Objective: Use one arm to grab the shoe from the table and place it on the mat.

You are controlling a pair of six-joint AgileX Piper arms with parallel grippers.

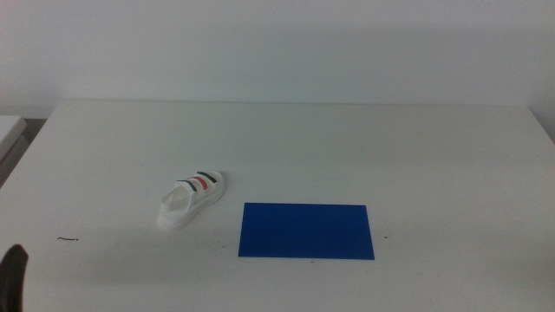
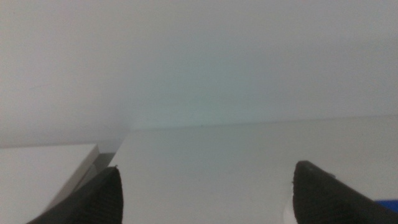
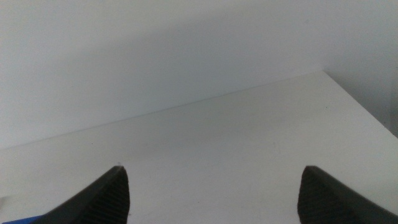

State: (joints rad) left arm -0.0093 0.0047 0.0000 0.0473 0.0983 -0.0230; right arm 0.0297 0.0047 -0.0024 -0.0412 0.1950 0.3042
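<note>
The white shoe (image 1: 191,200), with a red and a dark strap, lies on the white table (image 1: 347,147), left of centre. The blue mat (image 1: 306,230) lies flat just to its right, a small gap between them. My left gripper (image 2: 205,186) waits open and empty at the table's near left corner; only a dark tip of it (image 1: 13,276) shows in the middle view. A sliver of the mat (image 2: 388,204) shows past its jaw. My right gripper (image 3: 214,186) is open and empty over the bare table and out of the middle view.
A small dark mark (image 1: 68,238) lies on the table left of the shoe. A lower white surface (image 1: 10,130) stands beyond the table's far left edge. A white wall rises behind the table.
</note>
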